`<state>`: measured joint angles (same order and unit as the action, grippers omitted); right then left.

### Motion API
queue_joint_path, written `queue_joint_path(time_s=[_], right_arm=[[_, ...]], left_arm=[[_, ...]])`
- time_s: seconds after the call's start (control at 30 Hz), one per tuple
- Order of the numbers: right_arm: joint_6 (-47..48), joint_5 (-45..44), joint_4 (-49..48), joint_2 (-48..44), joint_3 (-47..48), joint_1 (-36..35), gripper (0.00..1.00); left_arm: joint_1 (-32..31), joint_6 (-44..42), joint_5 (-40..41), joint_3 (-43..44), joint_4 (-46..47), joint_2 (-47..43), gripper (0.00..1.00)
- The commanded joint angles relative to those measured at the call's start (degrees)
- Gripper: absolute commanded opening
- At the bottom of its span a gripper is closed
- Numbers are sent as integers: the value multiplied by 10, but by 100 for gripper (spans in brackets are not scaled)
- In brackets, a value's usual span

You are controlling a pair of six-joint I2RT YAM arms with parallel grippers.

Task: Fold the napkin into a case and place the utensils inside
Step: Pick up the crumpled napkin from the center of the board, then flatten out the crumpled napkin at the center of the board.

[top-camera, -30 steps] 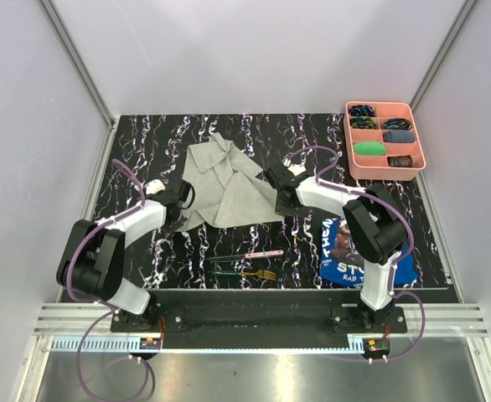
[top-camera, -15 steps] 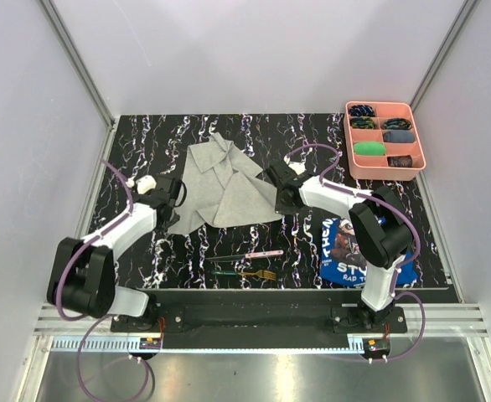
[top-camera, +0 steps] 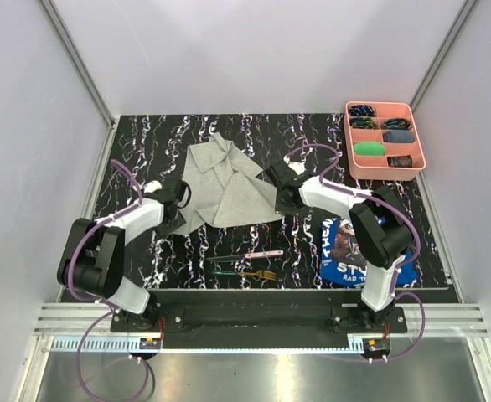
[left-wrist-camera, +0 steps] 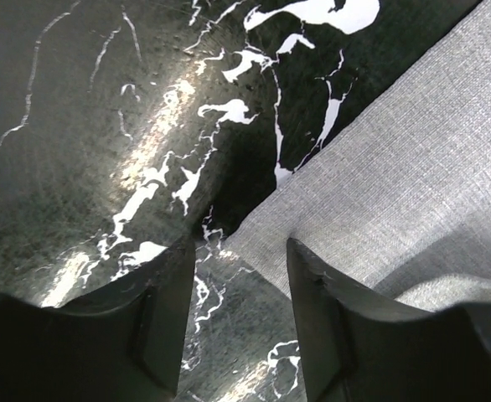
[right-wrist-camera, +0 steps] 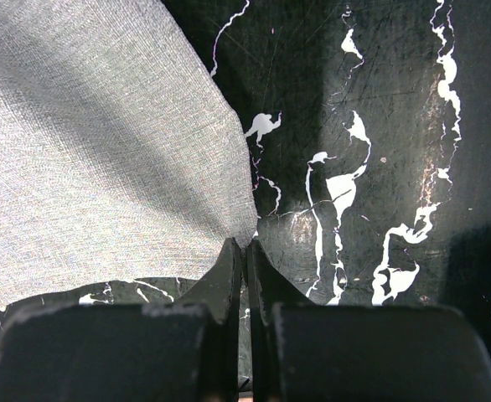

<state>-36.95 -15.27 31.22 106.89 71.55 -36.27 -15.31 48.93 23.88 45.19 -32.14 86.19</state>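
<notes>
Grey napkin (top-camera: 223, 182) lies rumpled and partly folded over itself near the middle of the black marbled desk (top-camera: 145, 134). The left jaws stand spread, straddling its near left corner. The right jaws are pressed together at its near right corner; whether they pinch cloth cannot be told. A pink-handled knife (top-camera: 265, 254) and green-handled fork (top-camera: 245, 273) lie nearer the arms, apart from the napkin. A blue printed cloth (top-camera: 339, 243) lies to the right, a pink tray (top-camera: 392, 173) in the far right corner.

The right pincer (right-wrist-camera: 245, 244), closed, nips the napkin (right-wrist-camera: 95, 151) corner on the marbled table (right-wrist-camera: 379, 126).
</notes>
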Motion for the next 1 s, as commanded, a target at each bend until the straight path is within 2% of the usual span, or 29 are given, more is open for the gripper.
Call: queue_joint_path(time_s=[0.0,0.07,0.1,0.17,0.33,0.47,0.57,0.8,0.97], right_arm=[[7,6,-10,-24,-2,-3,0],[9,4,-10,-27,-5,-2,0],[8,3,-10,-30,-7,-2,0],[9,4,-10,-34,-11,-1,0],[8,9,-11,-41,-12,-1,0],[25,11,-11,-54,-4,0,0],[57,1,-2,-102,20,-1,0],[136,-10,58,-219,149,-1,0],[179,49,60,-288,245,-1,0]], left_arm=[[12,14,-27,0,31,25,44],[20,16,-39,-11,49,26,39],[24,14,-44,-15,59,26,31],[31,10,-47,-21,72,21,26],[48,-22,-72,-53,130,-12,0],[48,-51,-87,-38,128,-83,0],[47,-65,-104,-8,109,-173,0],[47,-134,-103,141,59,-346,0],[47,-171,-71,244,52,-424,0]])
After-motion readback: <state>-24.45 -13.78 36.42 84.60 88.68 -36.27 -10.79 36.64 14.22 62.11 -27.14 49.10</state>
